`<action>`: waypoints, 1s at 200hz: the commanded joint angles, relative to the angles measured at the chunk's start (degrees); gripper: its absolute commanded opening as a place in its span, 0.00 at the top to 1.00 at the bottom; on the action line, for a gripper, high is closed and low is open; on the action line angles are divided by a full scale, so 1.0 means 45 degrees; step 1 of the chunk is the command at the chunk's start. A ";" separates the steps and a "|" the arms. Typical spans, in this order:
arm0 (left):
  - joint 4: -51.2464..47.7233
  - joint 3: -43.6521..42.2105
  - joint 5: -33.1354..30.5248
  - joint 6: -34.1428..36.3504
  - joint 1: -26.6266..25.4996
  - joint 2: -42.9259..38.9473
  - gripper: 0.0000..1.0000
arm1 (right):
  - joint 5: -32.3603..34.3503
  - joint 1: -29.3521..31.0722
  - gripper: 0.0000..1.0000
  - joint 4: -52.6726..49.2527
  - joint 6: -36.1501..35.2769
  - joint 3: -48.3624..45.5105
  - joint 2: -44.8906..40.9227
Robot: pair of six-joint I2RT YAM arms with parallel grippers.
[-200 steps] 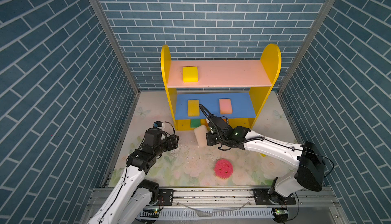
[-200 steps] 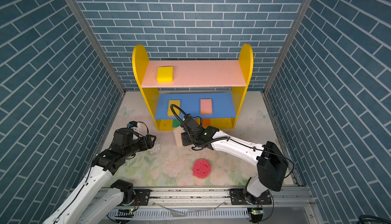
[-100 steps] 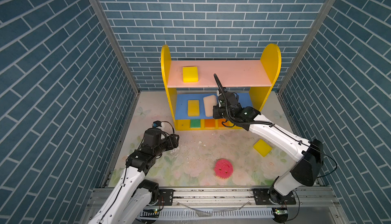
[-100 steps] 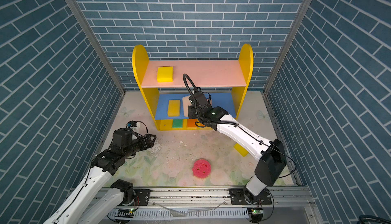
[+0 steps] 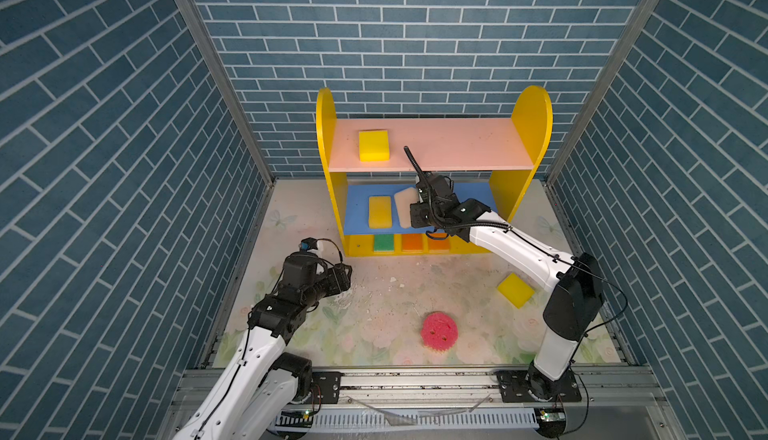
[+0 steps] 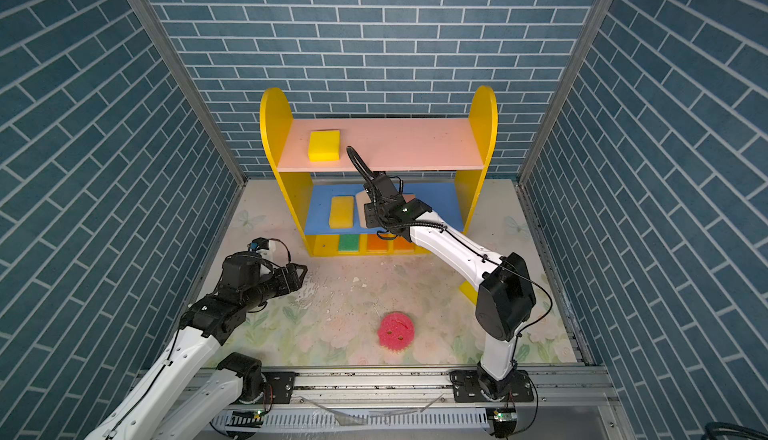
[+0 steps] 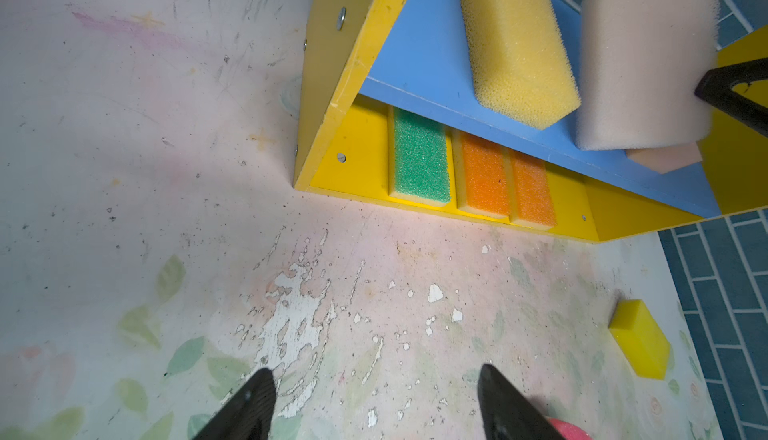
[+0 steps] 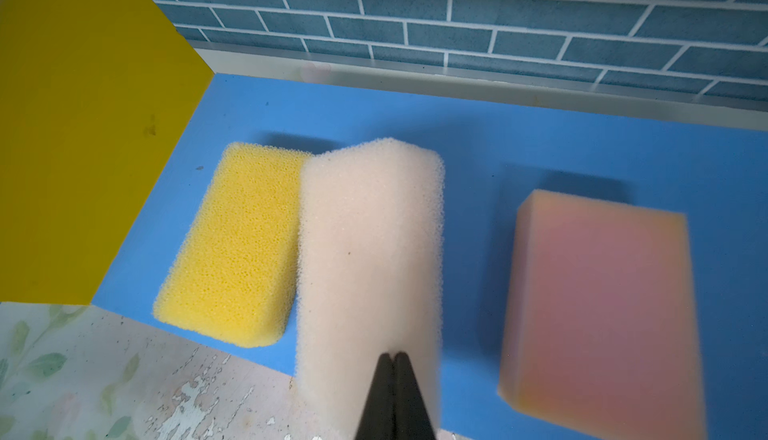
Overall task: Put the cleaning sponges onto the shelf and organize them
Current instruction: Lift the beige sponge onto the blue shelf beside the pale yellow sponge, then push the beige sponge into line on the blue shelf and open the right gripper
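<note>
shelf side panels (image 5: 534, 126): yellow
upper board (image 5: 457, 147): pink
middle board (image 5: 357, 209): blue
round sponge (image 5: 439, 330): pink
counter (image 5: 374, 313): faded floral

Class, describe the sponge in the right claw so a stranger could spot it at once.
Find the yellow-sided shelf at the back wall, then its blue middle board. Between a coarse yellow sponge and a pink sponge there, it is the only cream block, pinched in the right claw.

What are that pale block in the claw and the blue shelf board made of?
Cream sponge: soft open-cell foam, judging by its fuzzy, porous surface, pinched where the right gripper clamps it. Blue board: smooth, matte, flat; probably painted wood or plastic, cannot tell which.
</note>
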 commanded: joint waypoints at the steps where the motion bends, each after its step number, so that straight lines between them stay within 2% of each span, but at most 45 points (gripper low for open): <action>1: 0.0252 -0.0104 -0.0038 -0.0018 0.0124 0.0110 0.22 | -0.0173 -0.0271 1.00 -0.0004 0.0447 0.0347 0.0172; 141: 0.0182 0.0084 -0.0016 -0.0054 0.0126 0.0195 0.22 | -0.0032 -0.0720 1.00 0.0238 0.1040 -0.0262 0.0793; 170: 0.0186 0.0126 -0.0016 -0.0064 0.0132 0.0207 0.22 | -0.0011 -0.0814 0.91 0.0298 0.1118 -0.0331 0.0807; 200: 0.0167 0.0145 -0.0017 -0.0064 0.0144 0.0218 0.22 | -0.0098 -0.0823 0.90 0.0337 0.1170 -0.0373 0.0773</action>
